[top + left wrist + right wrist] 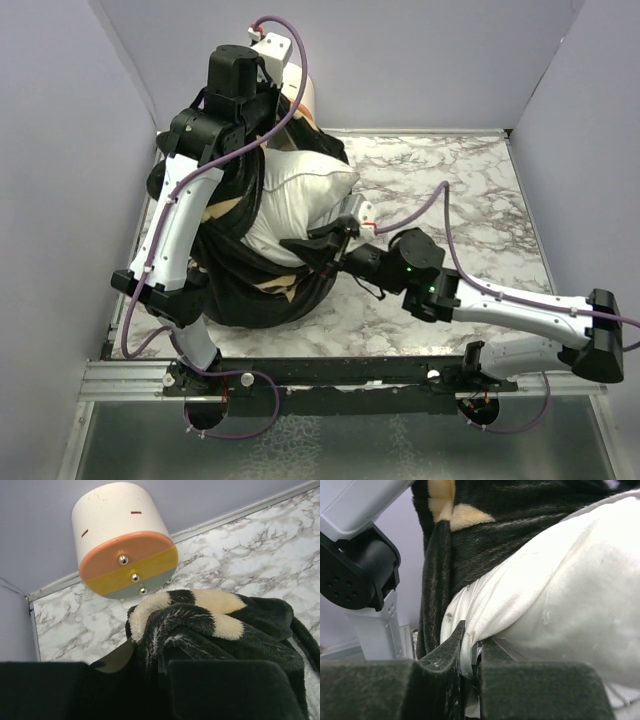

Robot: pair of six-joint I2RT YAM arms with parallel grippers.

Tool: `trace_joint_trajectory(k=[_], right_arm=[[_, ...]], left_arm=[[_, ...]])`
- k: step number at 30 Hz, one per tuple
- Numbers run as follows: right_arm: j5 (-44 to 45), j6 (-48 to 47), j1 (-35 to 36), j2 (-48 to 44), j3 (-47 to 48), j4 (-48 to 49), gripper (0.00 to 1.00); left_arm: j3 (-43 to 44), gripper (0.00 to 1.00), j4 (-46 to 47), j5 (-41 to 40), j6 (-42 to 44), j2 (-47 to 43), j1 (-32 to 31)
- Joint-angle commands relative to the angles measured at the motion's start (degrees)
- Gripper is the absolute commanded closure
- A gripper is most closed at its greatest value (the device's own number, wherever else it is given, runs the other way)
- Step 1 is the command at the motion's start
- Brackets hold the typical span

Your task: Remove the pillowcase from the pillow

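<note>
Mid-strip: left tool (130,672) clamped on pillowcase (215,630), right tool (471,666) pinching pillow (570,590). Next: pull apart, case sliding off.

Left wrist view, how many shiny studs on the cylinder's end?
3 studs in a row on the cylinder: one on the orange band, one on yellow, one on grey. None seems hidden.

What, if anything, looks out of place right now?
Nothing spilled or damaged. The pillowcase is bunched around the half-exposed pillow, as expected. One oddity: a cream-and-orange cylinder sits just beyond the left gripper, possibly in the way.
</note>
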Motion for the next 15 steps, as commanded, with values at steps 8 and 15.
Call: trace_joint_trajectory(k=[8,15], right_arm=[[25.3,-3.7,-0.3,-10.2,-3.4,-1.3,0.99],[31.7,-8.9,-10.6,2.0,12.6,-3.9,0.99]], left_arm=[[-0.3,0.99,3.0,1.4,5.8,-4.4,9.8],[3.2,0.34,0.6,10.9,9.1,-10.6,9.9]])
